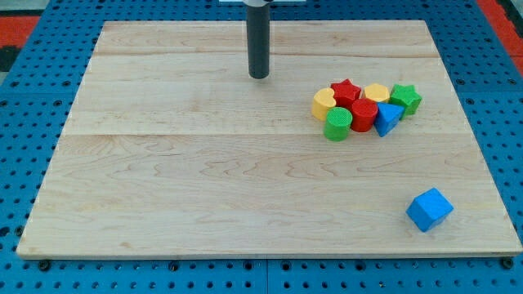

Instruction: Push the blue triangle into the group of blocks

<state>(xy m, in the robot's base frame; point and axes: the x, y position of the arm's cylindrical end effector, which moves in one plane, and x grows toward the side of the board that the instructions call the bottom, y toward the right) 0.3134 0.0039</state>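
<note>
Since my tip [259, 76] is a bare rod with no fingers, nothing gets pinched; the blue triangle [387, 118] sits well right of it, already touching the group; light, rigid, likely slippery; push its flat face.

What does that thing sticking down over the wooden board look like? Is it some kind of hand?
No hand or pincer: it is a plain, straight, dark grey rod, round like a pipe, with a flat lower end, my tip. A lighter collar shows at the view's top. No cables or markings show on it.
</note>
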